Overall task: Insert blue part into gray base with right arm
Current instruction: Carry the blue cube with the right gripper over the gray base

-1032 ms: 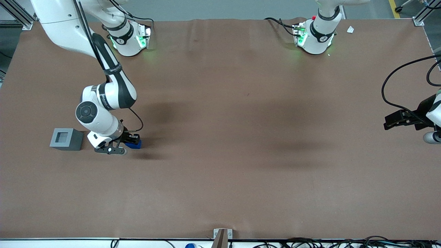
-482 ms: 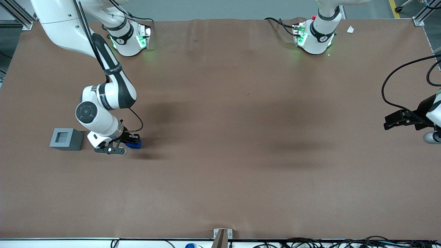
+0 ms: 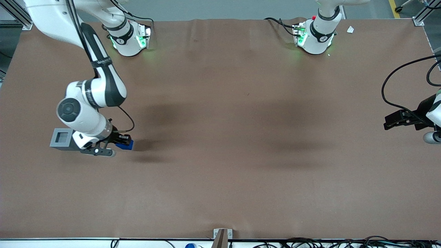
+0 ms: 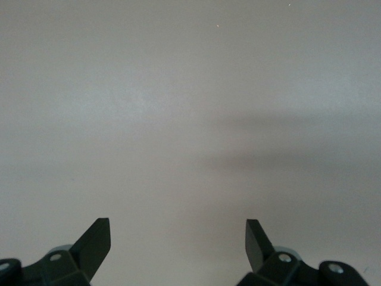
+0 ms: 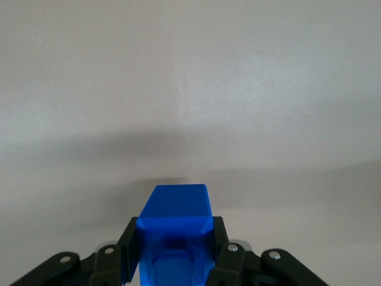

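The blue part point(image 3: 125, 145) is clamped between the black fingers of my right gripper point(image 3: 121, 142), lifted a little above the brown table; its shadow lies on the mat beside it. In the right wrist view the blue part point(image 5: 175, 229) sits between the two fingers point(image 5: 127, 250), its stub end toward the camera. The gray base point(image 3: 62, 138) with its square recess stands on the table next to the gripper's wrist, toward the working arm's end, partly covered by the white wrist. The right arm point(image 3: 88, 100) reaches down from above.
The brown mat point(image 3: 241, 137) covers the table. Both arm bases point(image 3: 129, 38) stand at the edge farthest from the camera. A small white scrap point(image 3: 350, 29) lies near the parked arm's base. Cables run along the near edge point(image 3: 310, 243).
The right arm has carried the blue part sideways toward the gray base and slightly up; its wrist now overlaps the base's edge. The base has not moved.
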`<control>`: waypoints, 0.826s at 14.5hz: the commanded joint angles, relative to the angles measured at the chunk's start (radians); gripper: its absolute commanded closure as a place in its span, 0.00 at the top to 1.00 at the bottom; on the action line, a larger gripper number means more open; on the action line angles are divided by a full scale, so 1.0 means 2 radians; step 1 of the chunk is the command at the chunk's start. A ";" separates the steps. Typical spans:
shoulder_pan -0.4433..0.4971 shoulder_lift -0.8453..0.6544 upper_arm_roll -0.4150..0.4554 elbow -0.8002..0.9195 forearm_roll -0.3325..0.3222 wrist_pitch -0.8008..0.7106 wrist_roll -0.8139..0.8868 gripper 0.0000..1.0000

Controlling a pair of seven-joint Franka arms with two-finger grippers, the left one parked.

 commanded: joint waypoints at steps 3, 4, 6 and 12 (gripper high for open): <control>-0.042 -0.047 0.005 0.015 -0.001 -0.061 -0.040 0.07; -0.055 -0.057 0.005 0.016 0.000 -0.075 -0.058 0.06; -0.082 -0.076 0.006 0.015 0.002 -0.099 -0.090 0.06; -0.150 -0.084 0.005 0.012 0.003 -0.107 -0.180 0.06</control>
